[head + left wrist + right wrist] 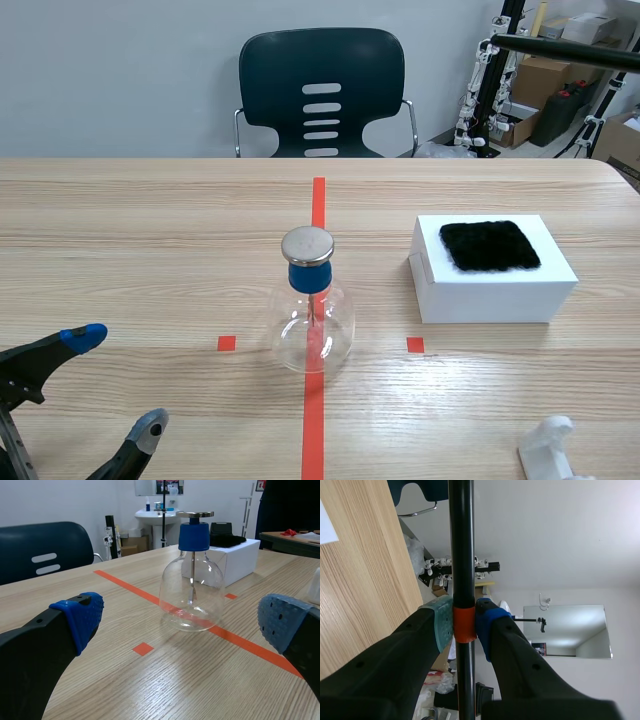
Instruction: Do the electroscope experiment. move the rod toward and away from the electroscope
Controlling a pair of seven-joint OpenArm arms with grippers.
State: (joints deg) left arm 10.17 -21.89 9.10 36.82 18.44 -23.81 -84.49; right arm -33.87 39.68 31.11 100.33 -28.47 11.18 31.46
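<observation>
A wooden table [120, 220] with an orange-red tape line running from its near edge toward its far edge. On that line, at the middle of the table, stands the electroscope [310, 305]: a clear glass flask with a blue stopper, a round metal disc on top and a thin metal strip hanging inside.

The black rod [570, 50] is held up in the air over the far right corner of the table, lying nearly level and well apart from the electroscope. The right hand [465, 625] is clamped on it, its dotted pads pressing either side of an orange band on the rod.

The left hand [118, 385] is at the near left corner, its blue-padded fingers wide apart and holding nothing, pointed toward the electroscope.

Toward the right edge sits a white box [495, 290] with a black furry cloth [490, 245] on top. A small white object [548, 445] lies at the near right corner. A dark chair [322, 90] stands beyond the far edge.
</observation>
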